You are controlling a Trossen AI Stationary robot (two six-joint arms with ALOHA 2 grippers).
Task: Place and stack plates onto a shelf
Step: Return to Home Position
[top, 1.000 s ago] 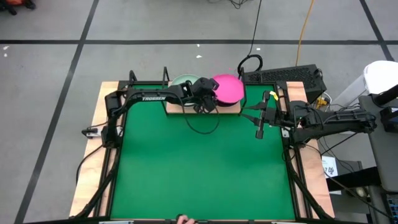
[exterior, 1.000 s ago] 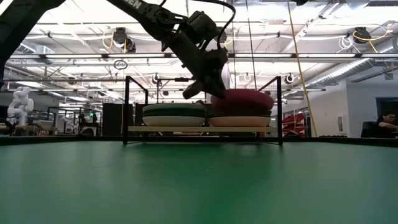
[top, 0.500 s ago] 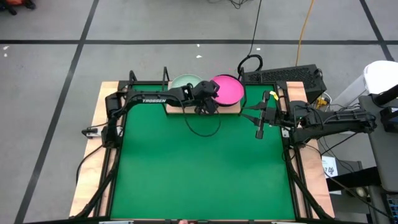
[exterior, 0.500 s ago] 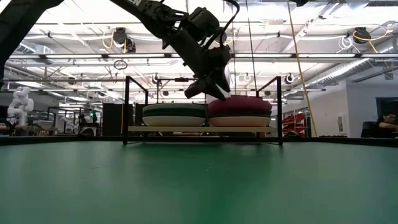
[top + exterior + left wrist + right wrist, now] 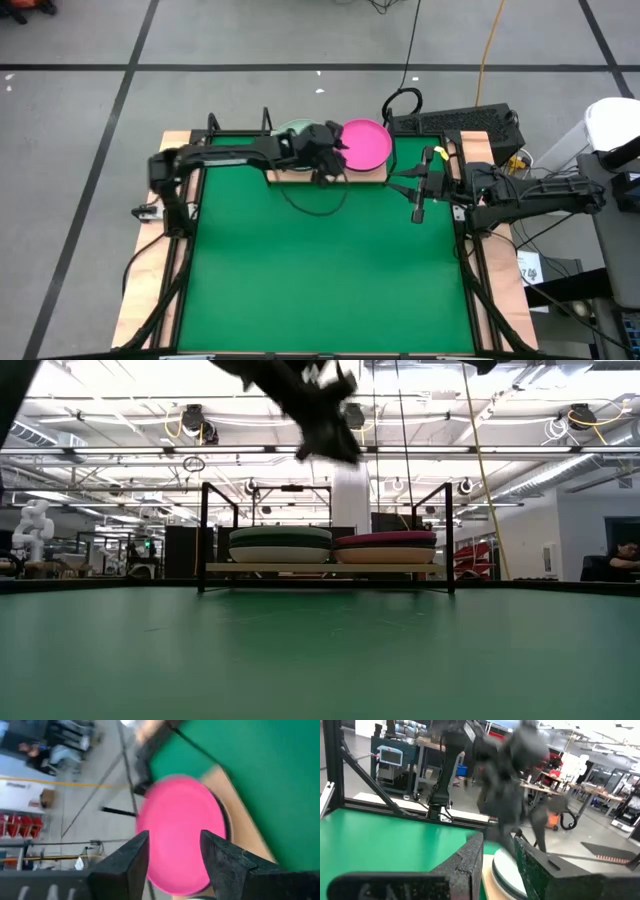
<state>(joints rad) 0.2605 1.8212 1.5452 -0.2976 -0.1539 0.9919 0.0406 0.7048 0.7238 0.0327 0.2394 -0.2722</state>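
Observation:
Two stacks of plates rest on the wooden shelf [image 5: 325, 568] at the table's far edge. The left stack has the mint green plate [image 5: 280, 533] on top. On the right stack, the magenta plate [image 5: 366, 143] [image 5: 386, 538] [image 5: 180, 830] lies level. My left gripper [image 5: 325, 422] [image 5: 336, 158] [image 5: 172, 865] hangs open above the shelf, clear of both stacks, with nothing between its fingers. My right gripper [image 5: 400, 182] [image 5: 498, 865] waits open at the table's right edge, pointing toward the shelf.
Black wire uprights [image 5: 203, 535] [image 5: 449, 535] rise at both ends of the shelf. The green mat [image 5: 330, 260] stretches from the shelf to the near edge. A cable [image 5: 315, 205] hangs from the left arm over the mat.
My left gripper has opened and let go of the magenta plate, then risen well above the shelf and drawn back a little toward the table's left. The plate, tilted in the grip before, now lies flat on the right stack.

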